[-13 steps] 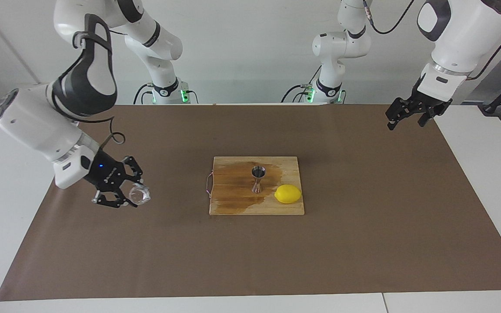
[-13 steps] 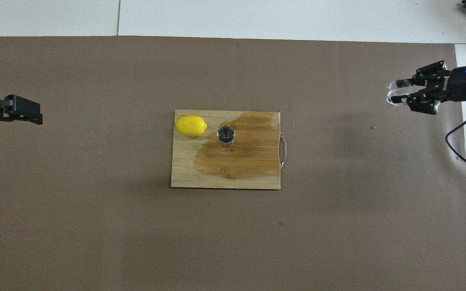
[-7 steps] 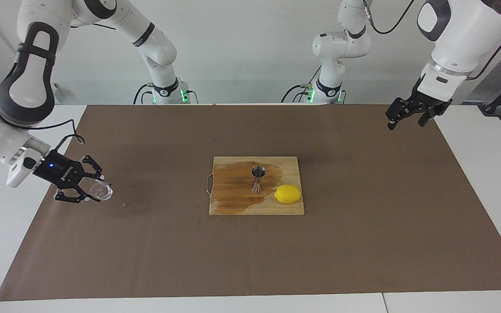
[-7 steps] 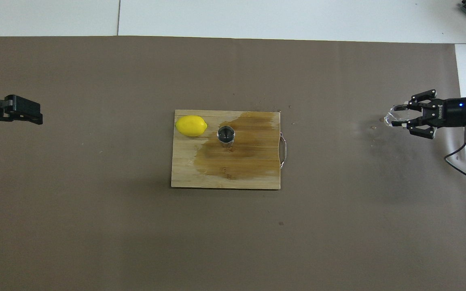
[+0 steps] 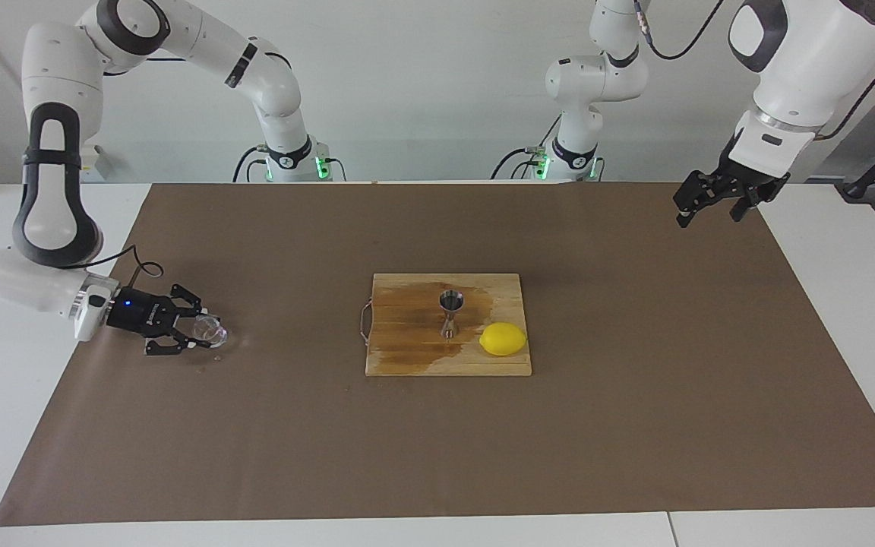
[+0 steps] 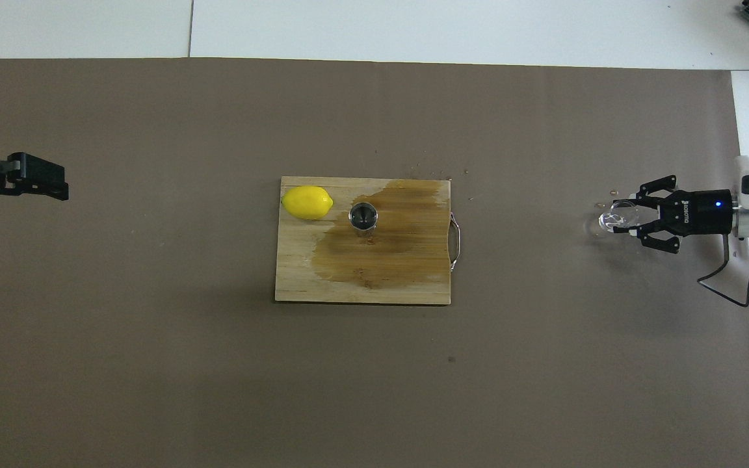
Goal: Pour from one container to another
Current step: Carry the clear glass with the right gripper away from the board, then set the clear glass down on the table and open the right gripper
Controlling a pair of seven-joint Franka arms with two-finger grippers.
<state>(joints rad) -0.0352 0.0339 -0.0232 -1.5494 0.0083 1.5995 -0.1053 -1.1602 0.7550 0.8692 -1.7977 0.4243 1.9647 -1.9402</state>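
The silver hourglass jigger (image 5: 450, 311) stands upright on the wooden cutting board (image 5: 407, 358), also seen from above (image 6: 363, 216). My right gripper (image 5: 198, 334) lies level and low over the brown mat toward the right arm's end of the table. It is shut on the tiny clear glass cup (image 5: 210, 329), which sits at mat height; I cannot tell whether it touches. The cup (image 6: 614, 218) and right gripper (image 6: 623, 218) also show in the overhead view. My left gripper (image 5: 711, 209) waits open and empty, raised over the mat's edge at the left arm's end (image 6: 43, 182).
A yellow lemon (image 5: 503, 339) lies on the board beside the jigger, toward the left arm's end. A dark wet patch (image 6: 381, 247) covers much of the board (image 6: 296, 286). A metal handle (image 6: 456, 242) sticks out of the board's edge toward the right arm's end.
My right gripper has come down with the glass cup from well above the mat to mat height and has turned level. The left arm, jigger and lemon have not moved.
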